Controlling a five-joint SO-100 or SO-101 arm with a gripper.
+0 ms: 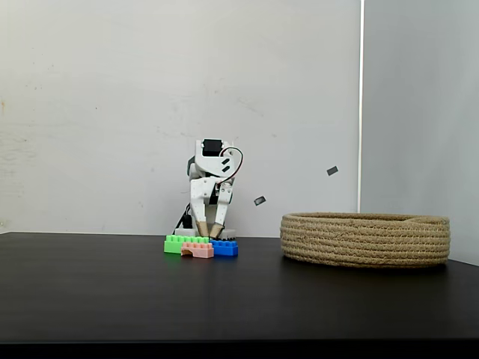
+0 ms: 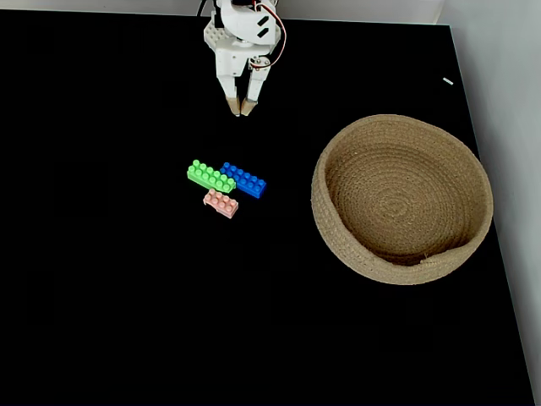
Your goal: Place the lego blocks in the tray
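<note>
Black table (image 2: pixel 101 296) | top fixed view: gripper (image 2: pixel 239 108) apart from bricks (image 2: pixel 225 183)

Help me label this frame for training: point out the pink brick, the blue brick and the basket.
pink brick (image 2: pixel 221 203), a fixed view, studded top
blue brick (image 2: pixel 243 180), a fixed view, studded top
basket (image 2: pixel 338 161), a fixed view, inner wall

gripper (image 1: pixel 209 229) behind bricks (image 1: pixel 200 246), basket (image 1: pixel 365 239) right

- A black table (image 2: pixel 101 296) was seen bearing a rope tray (image 2: pixel 338 228).
- Left of the tray, a green brick (image 2: pixel 210 177), blue brick (image 2: pixel 243 180) and pink brick (image 2: pixel 221 203) were clustered together.
</note>
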